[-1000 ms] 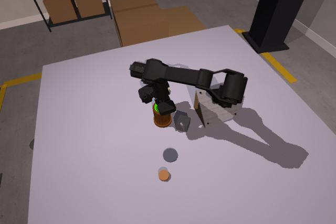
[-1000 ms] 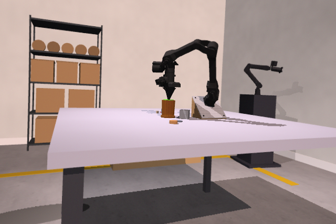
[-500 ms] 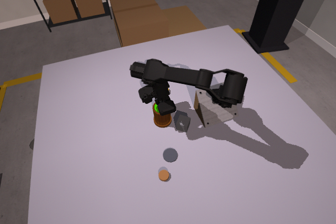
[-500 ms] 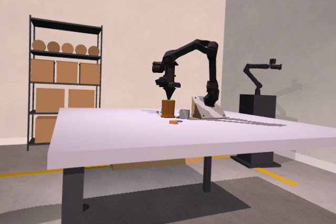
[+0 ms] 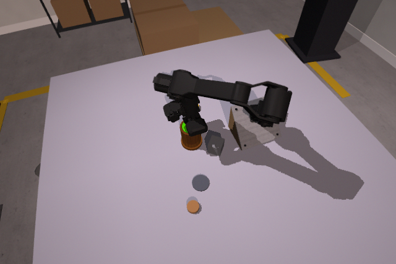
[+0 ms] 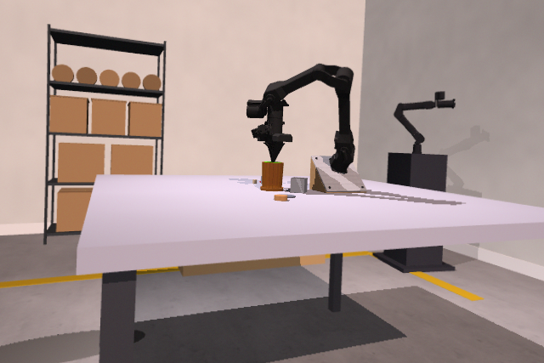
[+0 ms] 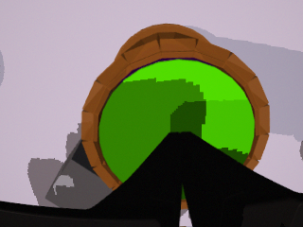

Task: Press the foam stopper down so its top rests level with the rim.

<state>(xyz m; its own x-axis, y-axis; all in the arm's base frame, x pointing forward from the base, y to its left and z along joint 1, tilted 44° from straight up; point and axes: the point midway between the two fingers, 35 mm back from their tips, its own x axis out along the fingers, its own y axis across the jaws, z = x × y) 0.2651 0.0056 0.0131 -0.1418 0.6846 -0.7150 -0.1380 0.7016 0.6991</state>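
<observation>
While closed gripper [image 6: 275,157] meets green stopper [image 7: 151,120], no writing shows.

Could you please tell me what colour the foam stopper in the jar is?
Bright green; the stopper shows best in the wrist view.

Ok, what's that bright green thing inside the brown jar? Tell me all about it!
That is the foam stopper, a bright green round plug that looks soft and smooth. It fills the mouth of the upright brown ribbed jar, whose rim circles it. In the exterior view only a thin green edge peeks above the rim. The black gripper, fingers shut and holding nothing, points down at its middle, casting a dark shadow on it. Whether the tips touch it is unclear.
</observation>
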